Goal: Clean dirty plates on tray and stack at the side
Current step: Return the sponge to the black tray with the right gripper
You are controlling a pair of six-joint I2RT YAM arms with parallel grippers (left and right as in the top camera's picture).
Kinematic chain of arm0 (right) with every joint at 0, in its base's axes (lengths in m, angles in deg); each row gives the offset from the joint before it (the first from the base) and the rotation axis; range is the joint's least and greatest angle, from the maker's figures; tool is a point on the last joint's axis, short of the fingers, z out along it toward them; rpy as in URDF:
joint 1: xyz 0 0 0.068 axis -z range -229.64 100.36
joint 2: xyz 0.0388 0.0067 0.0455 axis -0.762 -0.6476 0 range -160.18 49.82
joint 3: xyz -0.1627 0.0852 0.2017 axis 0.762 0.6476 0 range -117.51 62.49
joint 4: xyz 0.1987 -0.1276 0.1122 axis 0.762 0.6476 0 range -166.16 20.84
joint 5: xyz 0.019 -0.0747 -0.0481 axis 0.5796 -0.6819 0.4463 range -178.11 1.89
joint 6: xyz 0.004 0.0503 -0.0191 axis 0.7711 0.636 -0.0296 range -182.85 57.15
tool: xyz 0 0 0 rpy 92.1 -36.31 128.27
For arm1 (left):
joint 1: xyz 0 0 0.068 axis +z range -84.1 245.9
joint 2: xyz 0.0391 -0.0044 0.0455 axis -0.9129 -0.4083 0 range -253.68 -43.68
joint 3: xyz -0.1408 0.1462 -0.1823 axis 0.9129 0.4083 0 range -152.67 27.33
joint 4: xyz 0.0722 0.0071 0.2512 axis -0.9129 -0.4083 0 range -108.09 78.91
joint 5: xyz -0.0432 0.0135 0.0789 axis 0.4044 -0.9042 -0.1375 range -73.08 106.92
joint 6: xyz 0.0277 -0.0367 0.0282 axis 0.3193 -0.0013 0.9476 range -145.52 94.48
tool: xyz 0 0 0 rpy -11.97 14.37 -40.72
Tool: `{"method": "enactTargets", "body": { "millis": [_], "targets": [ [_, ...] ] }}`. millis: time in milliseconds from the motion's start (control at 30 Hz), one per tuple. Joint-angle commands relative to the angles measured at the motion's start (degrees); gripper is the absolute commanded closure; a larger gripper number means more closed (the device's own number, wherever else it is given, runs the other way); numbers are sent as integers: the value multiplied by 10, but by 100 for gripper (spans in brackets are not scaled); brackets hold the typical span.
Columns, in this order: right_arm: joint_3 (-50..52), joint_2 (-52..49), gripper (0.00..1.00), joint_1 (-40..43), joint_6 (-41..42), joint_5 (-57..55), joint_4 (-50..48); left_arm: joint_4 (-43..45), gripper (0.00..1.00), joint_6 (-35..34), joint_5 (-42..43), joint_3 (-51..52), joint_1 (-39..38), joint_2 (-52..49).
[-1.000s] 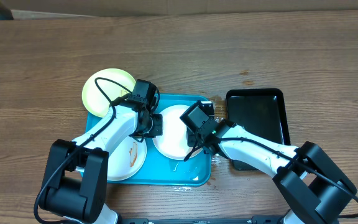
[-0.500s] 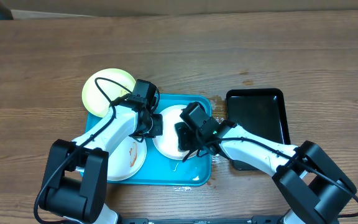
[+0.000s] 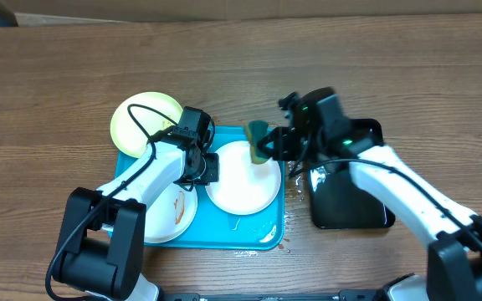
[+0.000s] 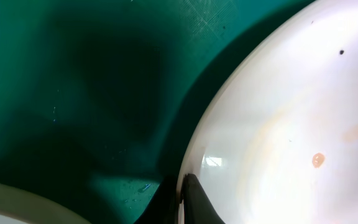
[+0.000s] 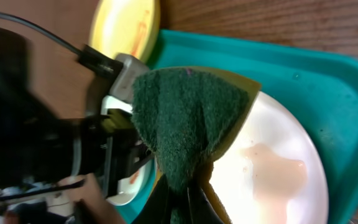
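My left arm [image 3: 153,171] is made of smooth white shell links set between chunky black joint housings, with a thin black cable [image 3: 138,122] looping off its far end. My right arm [image 3: 400,180] is built the same way, and a small green light [image 3: 303,107] glows on its black wrist block. The left gripper [image 4: 182,199] has narrow, dark, tapering fingertips.
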Motion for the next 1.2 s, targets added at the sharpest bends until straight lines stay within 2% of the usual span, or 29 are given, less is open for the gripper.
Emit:
{"method": "enactTargets", "body": {
  "millis": [0, 167, 300, 467, 633, 833, 867, 967, 1000, 1100, 1167],
  "targets": [
    [-9, 20, 96, 42, -46, 58, 42, -9, 96, -1, -25, 11, -1, -8],
    [-9, 21, 96, 117, -103, 14, 153, -8, 96, -1, -28, 10, -1, -8],
    [-4, 21, 96, 167, -130, -87, 236, -14, 96, -1, -35, 1, -1, -7],
    [-2, 20, 96, 179, -131, -253, 298, -42, 96, -2, -62, -38, -1, 3],
    [10, 20, 96, 178, -127, -299, 296, -110, 96, -2, -109, -104, -3, 20],
    [64, 20, 95, 178, -124, -313, 245, -147, 96, -2, -169, -148, -28, 50],
    [73, 20, 88, 178, -124, -313, 235, -148, 96, -2, -182, -150, -34, 54],
    [89, 20, 57, 178, -125, -313, 225, -151, 96, -2, -219, -150, -50, 65],
    [89, 20, 50, 178, -125, -313, 227, -153, 96, -2, -233, -150, -56, 69],
    [89, 20, 34, 178, -125, -313, 218, -160, 96, -9, -280, -150, -80, 80],
    [89, 20, 30, 178, -125, -313, 212, -162, 96, -9, -314, -150, -103, 90]
  ]
}}
